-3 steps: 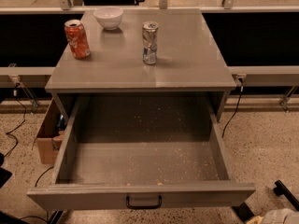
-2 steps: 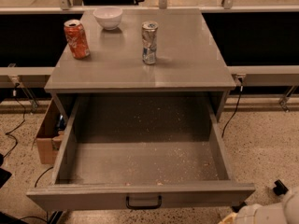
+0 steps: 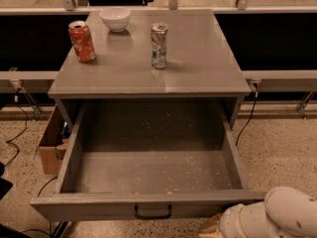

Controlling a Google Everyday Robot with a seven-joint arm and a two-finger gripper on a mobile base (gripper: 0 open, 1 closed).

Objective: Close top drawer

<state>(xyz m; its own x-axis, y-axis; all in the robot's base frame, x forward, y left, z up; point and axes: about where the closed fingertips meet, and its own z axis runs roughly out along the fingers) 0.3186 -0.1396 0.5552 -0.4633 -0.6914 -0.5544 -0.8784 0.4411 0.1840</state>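
Note:
The top drawer [image 3: 148, 175] of the grey cabinet stands pulled far out toward me, with its crumb-speckled floor open to view and nothing in it. Its flat grey front [image 3: 94, 207] runs along the bottom of the view, with a small black loop handle [image 3: 153, 212] at its middle. My white arm [image 3: 285, 214] comes in at the bottom right corner. The gripper [image 3: 210, 229] sits at the bottom edge, just below and to the right of the handle, close to the drawer front and mostly cut off.
On the cabinet top [image 3: 208, 68] stand a red soda can [image 3: 81, 41], a dented silver can [image 3: 159, 45] and a white bowl [image 3: 115, 19]. A cardboard box [image 3: 49, 148] sits on the speckled floor left of the cabinet, with cables near it.
My arm has come further into view at the bottom right and moved left toward the drawer front. The drawer has moved slightly inward.

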